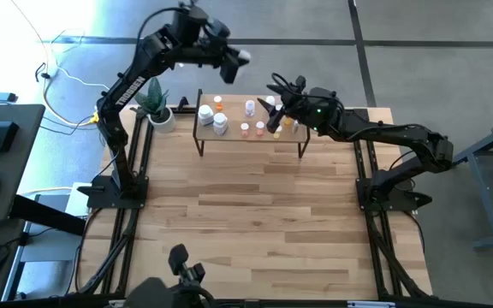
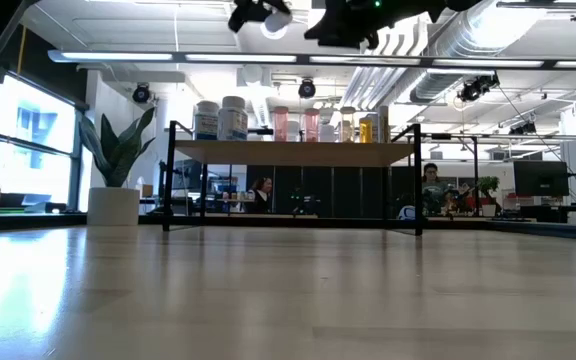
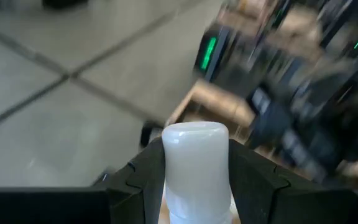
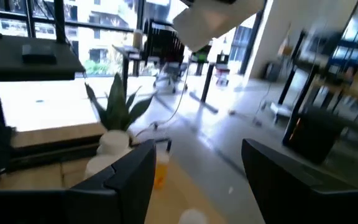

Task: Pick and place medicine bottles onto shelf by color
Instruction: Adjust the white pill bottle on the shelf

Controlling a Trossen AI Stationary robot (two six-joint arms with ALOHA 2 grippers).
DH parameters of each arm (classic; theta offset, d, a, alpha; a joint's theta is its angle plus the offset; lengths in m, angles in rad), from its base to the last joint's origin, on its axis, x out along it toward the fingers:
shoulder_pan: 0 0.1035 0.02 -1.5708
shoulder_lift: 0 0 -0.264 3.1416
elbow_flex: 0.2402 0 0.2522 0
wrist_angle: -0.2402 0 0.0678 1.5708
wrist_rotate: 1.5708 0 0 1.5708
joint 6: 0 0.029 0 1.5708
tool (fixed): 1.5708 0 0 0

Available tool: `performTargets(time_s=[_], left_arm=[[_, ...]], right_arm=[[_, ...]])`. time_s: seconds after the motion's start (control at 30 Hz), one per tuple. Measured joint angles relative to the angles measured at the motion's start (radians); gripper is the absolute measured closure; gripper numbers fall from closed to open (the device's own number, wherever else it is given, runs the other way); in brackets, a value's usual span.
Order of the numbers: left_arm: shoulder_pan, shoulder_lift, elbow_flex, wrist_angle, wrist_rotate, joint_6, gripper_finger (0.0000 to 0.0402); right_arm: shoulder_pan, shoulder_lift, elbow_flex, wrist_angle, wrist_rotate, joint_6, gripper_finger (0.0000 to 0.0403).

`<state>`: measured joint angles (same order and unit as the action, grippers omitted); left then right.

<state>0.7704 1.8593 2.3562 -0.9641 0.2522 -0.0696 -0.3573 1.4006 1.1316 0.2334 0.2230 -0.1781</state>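
The left gripper (image 3: 194,186) is black and clamps a white-capped bottle (image 3: 196,168). On the pale wood shelf (image 1: 229,135) stand white bottles (image 1: 205,113), pinkish bottles (image 2: 280,123) and orange-amber bottles (image 2: 367,128). The plant (image 1: 153,97) is green in a white pot (image 2: 113,205).

Two dark arms work over one planked worktop (image 1: 255,214), each ending in one tool: the left tool (image 1: 240,56) and the right tool (image 1: 274,89). One low shelf (image 1: 251,137) stands on the worktop. On it the high view shows about ten medicine bottles (image 1: 221,125): roughly four white, three pinkish and three orange-amber, though those under the right tool are partly hidden. One more white bottle (image 3: 196,163) sits in the left tool. One potted plant (image 1: 156,104) stands beside the shelf.
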Motion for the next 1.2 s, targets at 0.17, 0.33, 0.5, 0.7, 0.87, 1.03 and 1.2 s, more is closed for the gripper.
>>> performTargets(time_s=[0.17,0.33,0.5,0.7,0.87,1.03,1.2], left_arm=[[0.008,-0.002,0.001,0.214,0.062,-0.144,0.0264],[0.007,-0.002,0.001,0.368,0.062,-0.261,0.0263],[-0.009,-0.002,0.0,0.513,0.059,-0.395,0.0263],[-0.066,0.003,0.0,0.633,0.052,-0.495,0.0263],[-0.128,0.02,0.0,0.713,0.009,-0.512,0.0263],[-0.17,0.053,0.0,0.815,0.006,-0.598,0.0263],[-0.192,0.083,-0.001,0.855,-0.004,-0.65,0.0263]], right_arm=[[0.0,0.0,0.0,0.171,0.002,-0.204,0.0174],[0.0,0.0,0.0,0.361,0.004,-0.382,0.0174],[-0.003,-0.001,0.0,0.459,-0.027,-0.551,0.0174],[-0.003,0.0,0.0,0.545,-0.068,-0.705,0.0174],[-0.003,0.0,0.0,0.661,-0.089,-0.785,0.0174],[-0.003,0.0,0.0,0.709,-0.171,-0.934,0.0174],[-0.003,0.0,0.0,0.734,-0.152,-0.98,0.0174]])
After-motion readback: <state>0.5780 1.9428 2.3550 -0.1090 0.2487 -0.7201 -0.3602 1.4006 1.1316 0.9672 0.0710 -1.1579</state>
